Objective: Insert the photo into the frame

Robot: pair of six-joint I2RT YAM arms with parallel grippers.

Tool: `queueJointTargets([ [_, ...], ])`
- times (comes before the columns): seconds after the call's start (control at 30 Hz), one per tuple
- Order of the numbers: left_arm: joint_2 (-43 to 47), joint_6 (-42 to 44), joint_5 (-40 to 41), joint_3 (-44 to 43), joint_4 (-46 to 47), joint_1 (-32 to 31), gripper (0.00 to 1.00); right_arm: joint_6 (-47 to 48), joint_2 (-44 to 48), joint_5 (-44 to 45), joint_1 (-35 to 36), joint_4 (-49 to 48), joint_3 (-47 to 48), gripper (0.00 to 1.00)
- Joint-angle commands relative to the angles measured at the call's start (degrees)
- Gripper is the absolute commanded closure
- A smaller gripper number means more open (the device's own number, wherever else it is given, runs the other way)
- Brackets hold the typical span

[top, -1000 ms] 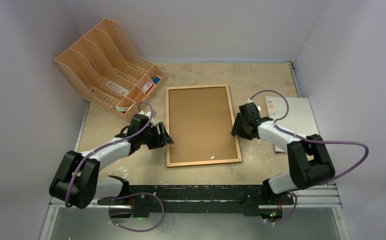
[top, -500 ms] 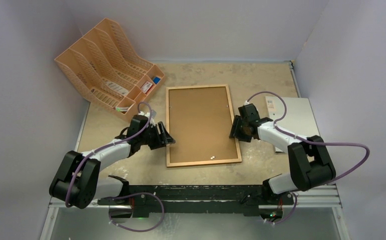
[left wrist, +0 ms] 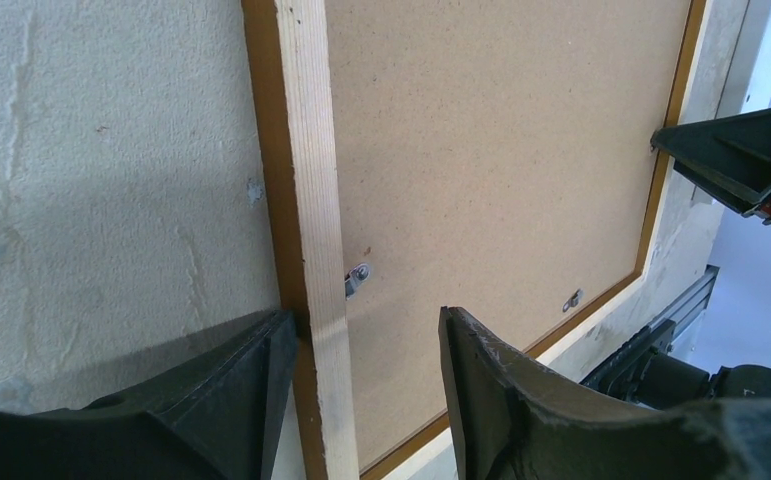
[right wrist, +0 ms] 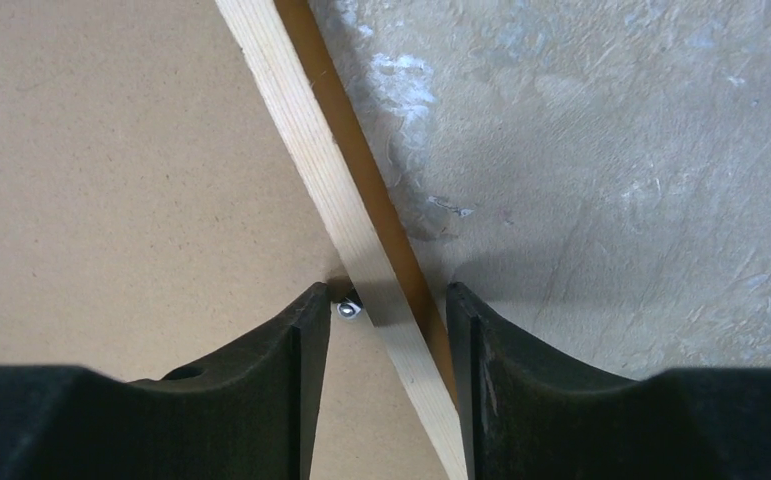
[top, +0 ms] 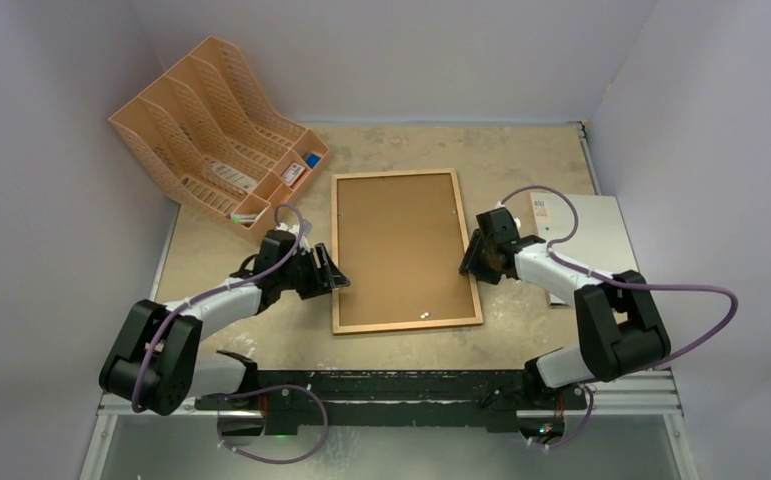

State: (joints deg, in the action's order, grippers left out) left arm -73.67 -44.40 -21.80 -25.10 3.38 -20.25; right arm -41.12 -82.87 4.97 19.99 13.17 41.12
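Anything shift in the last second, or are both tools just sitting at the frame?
Nothing clearly moved. The left tool and right tool each straddle a long rail of the frame, jaws open, nothing gripped. The frame, backing panel and file rack are unchanged.

Robot lab cell, bare walls (top: 391, 50), bench (top: 521, 150) w/ 2 bolted arms (top: 221, 295)

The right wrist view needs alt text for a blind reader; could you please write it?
Open, the right gripper straddles the pale rail of the frame, which runs diagonally. The brown backing board and a small metal clip lie left of it, the mottled table right.
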Motion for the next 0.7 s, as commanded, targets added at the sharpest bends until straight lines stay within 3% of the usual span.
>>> queueJointTargets([
  [0.0,-0.25,-0.42,-1.31,0.48,3.66,0.26,0.44,-2.76,-1.94,1.92,0.32,1.71,-1.95,0.53],
  [0.1,-0.54,-0.43,-1.32,0.67,3.97,0.21,0.44,-2.61,-1.59,1.72,0.32,1.63,-2.56,0.57],
  [0.4,-1.71,-0.73,-1.91,0.82,5.06,0.21,0.44,-0.22,0.6,-1.23,0.31,-0.21,-4.05,0.83],
  [0.6,-2.53,-0.82,-2.19,0.3,5.59,0.12,0.44,1.1,2.96,-2.05,0.32,-1.12,-3.83,0.89],
  [0.67,-2.33,-0.46,-2.04,-0.04,5.08,0.12,0.44,1.24,3.91,-0.96,0.34,-0.53,-3.11,0.84],
])
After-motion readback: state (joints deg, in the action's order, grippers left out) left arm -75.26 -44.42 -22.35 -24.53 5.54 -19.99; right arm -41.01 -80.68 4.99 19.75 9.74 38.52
